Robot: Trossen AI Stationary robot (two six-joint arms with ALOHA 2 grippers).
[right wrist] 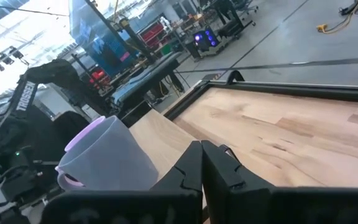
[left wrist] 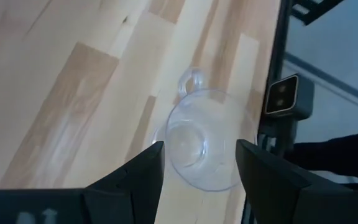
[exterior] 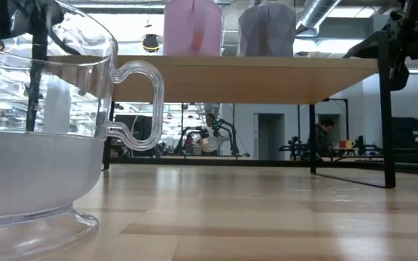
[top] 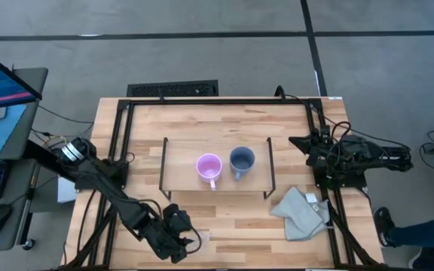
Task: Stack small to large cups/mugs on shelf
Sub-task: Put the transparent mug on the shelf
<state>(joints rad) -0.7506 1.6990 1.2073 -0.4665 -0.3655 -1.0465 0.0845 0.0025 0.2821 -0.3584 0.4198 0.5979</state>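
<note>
The clear glass cup (left wrist: 207,146) stands upright on its foot on the table near the near edge, and fills the left of the low view (exterior: 42,130). My left gripper (left wrist: 197,165) hovers over it from above, open, one finger on each side of its rim. The pink-purple mug (top: 209,167) and the blue-grey mug (top: 241,160) stand side by side on the shelf (top: 183,162), handles toward the near edge. My right gripper (right wrist: 202,163) is shut and waits at the table's right edge (top: 315,147). My left gripper comes at the glass cup from above with its fingers (left wrist: 143,171) pointing down on either side of the rim (left wrist: 173,124). I cannot tell whether either finger touches the glass. The cup's handle (left wrist: 191,81) points away from the fingers.
A grey-green cloth (top: 301,213) lies crumpled on the table to the right of the shelf, near the right arm's base. The shelf's thin black legs (exterior: 388,123) stand on the table. A black frame (top: 119,150) runs round the table. Bare wood lies under the shelf top.
</note>
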